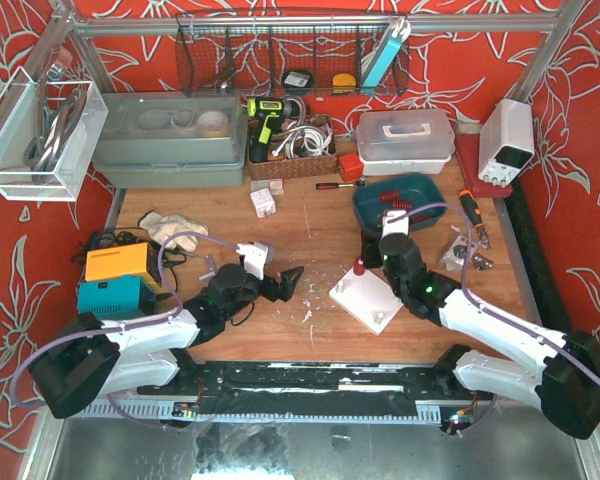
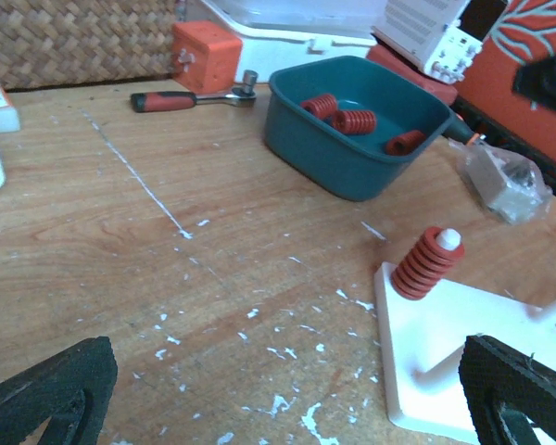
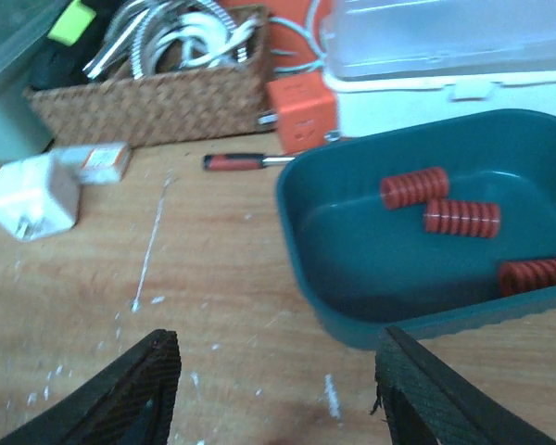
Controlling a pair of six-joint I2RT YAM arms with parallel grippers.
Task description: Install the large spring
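One large spring [image 2: 428, 264] sits over the peg [image 2: 448, 238] on the white base [image 2: 445, 352], leaning a bit imo. Left gripper [image 2: 287, 366] and right gripper [image 3: 276, 343] both gape empty. The right one's hovering close, so a clumsy nudge could knock it off.

No text, brand or number can be read in any view. The small box [image 3: 102, 159] beside the wicker basket [image 3: 148, 107] carries a coloured label, but it is too blurred, and the front of the white power supply [image 1: 507, 150] is too small to read.
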